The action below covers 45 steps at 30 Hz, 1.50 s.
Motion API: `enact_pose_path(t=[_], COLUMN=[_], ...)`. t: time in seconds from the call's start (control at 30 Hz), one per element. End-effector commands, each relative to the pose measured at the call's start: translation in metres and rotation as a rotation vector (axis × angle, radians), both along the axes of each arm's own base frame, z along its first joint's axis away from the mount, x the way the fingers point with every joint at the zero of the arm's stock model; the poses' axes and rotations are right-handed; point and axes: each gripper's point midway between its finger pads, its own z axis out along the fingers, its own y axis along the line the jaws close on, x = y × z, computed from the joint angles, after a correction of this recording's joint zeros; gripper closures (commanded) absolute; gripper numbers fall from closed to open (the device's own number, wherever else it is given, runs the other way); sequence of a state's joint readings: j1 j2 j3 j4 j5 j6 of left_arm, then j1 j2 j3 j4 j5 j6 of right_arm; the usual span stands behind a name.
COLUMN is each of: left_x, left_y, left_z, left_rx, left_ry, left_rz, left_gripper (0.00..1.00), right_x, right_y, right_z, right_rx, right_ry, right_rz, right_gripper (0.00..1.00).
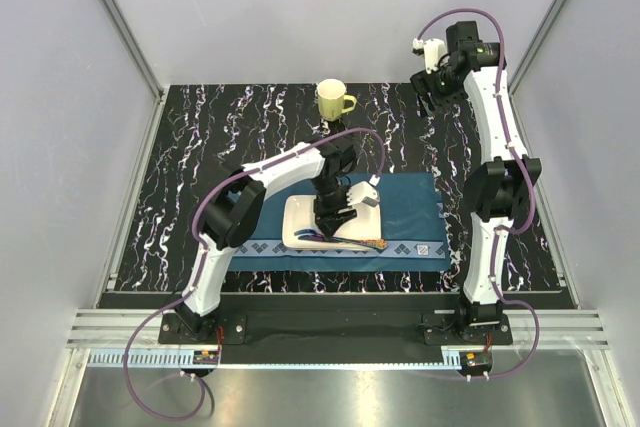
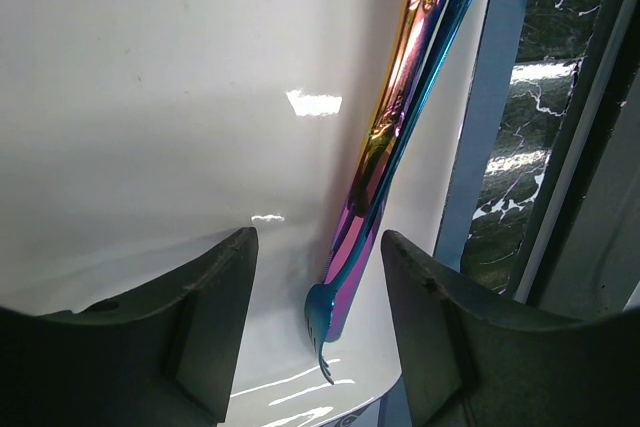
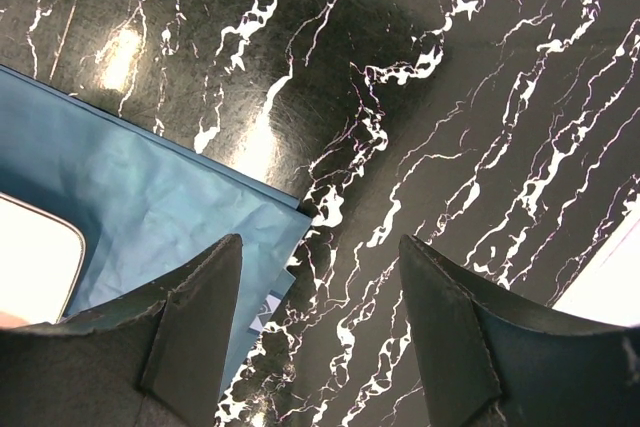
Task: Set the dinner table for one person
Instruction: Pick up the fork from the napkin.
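Observation:
The dinner table is black with white veins. A dark blue placemat lies at its middle with a white rectangular plate on it. An iridescent fork and a second iridescent utensil lie together on the plate near its edge, also seen from above. My left gripper is open low over the plate, and in the left wrist view its fingers straddle the fork's tines without touching. My right gripper is open and empty, raised at the back right.
A yellow-green mug stands at the back middle of the table. The right wrist view shows my open right gripper above bare table, with the placemat's corner and a plate corner to its left.

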<state>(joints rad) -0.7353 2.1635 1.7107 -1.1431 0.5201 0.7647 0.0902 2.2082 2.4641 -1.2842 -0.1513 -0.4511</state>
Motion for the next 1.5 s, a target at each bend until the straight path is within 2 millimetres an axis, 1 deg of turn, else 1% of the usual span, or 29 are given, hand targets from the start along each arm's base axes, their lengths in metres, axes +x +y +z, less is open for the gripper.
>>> enact_pose_path(t=[0.0,0.07,0.17,0.23,0.43,0.53,0.6,0.67,0.7,0.77,0.8,1.0,1.03,1.1,1.13,1.2,1.23,1.3,1.33,1.43,1.47], left_x=[-0.002,-0.002,-0.004,-0.006,-0.011,-0.011,-0.01,-0.009,-0.008,-0.005,-0.004,0.008,0.013,0.018,0.025,0.03,0.039,0.046,0.056,0.067,0.066], left_y=[-0.006,-0.003,0.002,0.004,0.01,0.009,0.009,0.008,0.008,0.007,0.007,-0.002,-0.006,-0.008,-0.012,-0.013,-0.018,-0.019,-0.024,-0.025,-0.022], left_z=[-0.018,-0.021,-0.029,-0.032,-0.039,-0.041,-0.04,-0.04,-0.04,-0.039,-0.038,-0.024,-0.019,-0.011,-0.005,0.005,0.015,0.028,0.038,0.056,0.057], left_rx=[0.01,0.021,0.046,0.055,0.079,0.082,0.085,0.086,0.088,0.091,0.092,0.065,0.054,0.051,0.039,0.036,0.017,0.007,-0.01,-0.019,-0.01], left_ry=[0.013,0.014,0.016,0.021,0.034,0.034,0.032,0.024,0.024,0.011,0.005,-0.035,-0.051,-0.07,-0.096,-0.117,-0.147,-0.171,-0.211,-0.26,-0.255], left_rz=[-0.014,-0.014,-0.016,-0.02,-0.017,-0.014,-0.012,-0.011,-0.008,-0.006,-0.005,0.005,0.004,0.008,0.001,0.003,0.003,0.005,0.003,-0.007,-0.013], left_gripper=[0.43,0.45,0.52,0.52,0.6,0.69,0.82,0.83,0.93,1.0,1.0,1.0,1.0,1.0,1.0,1.0,1.0,1.0,1.0,1.0,1.0], right_x=[-0.001,-0.001,-0.001,-0.001,-0.001,-0.001,-0.001,-0.001,-0.001,-0.001,-0.001,-0.001,-0.001,0.0,0.0,0.0,0.0,0.0,0.0,0.002,0.002], right_y=[0.014,0.016,0.018,0.018,0.02,0.021,0.022,0.023,0.023,0.024,0.025,0.027,0.028,0.027,0.027,0.028,0.028,0.029,0.029,0.029,0.029], right_z=[0.033,0.036,0.038,0.039,0.041,0.042,0.043,0.043,0.043,0.042,0.042,0.043,0.043,0.043,0.043,0.043,0.042,0.043,0.044,0.045,0.046], right_rx=[0.035,0.038,0.038,0.039,0.039,0.042,0.044,0.044,0.043,0.045,0.043,0.042,0.041,0.041,0.042,0.044,0.046,0.052,0.052,0.054,0.053], right_ry=[-0.079,-0.088,-0.093,-0.096,-0.102,-0.104,-0.107,-0.105,-0.107,-0.105,-0.103,-0.107,-0.109,-0.109,-0.108,-0.111,-0.106,-0.108,-0.111,-0.119,-0.12], right_rz=[0.02,0.026,0.027,0.029,0.032,0.032,0.032,0.033,0.035,0.035,0.036,0.041,0.044,0.042,0.043,0.044,0.042,0.044,0.044,0.045,0.044], right_gripper=[0.29,0.29,0.29,0.29,0.29,0.29,0.29,0.29,0.29,0.29,0.29,0.29,0.29,0.29,0.29,0.29,0.28,0.29,0.29,0.29,0.28])
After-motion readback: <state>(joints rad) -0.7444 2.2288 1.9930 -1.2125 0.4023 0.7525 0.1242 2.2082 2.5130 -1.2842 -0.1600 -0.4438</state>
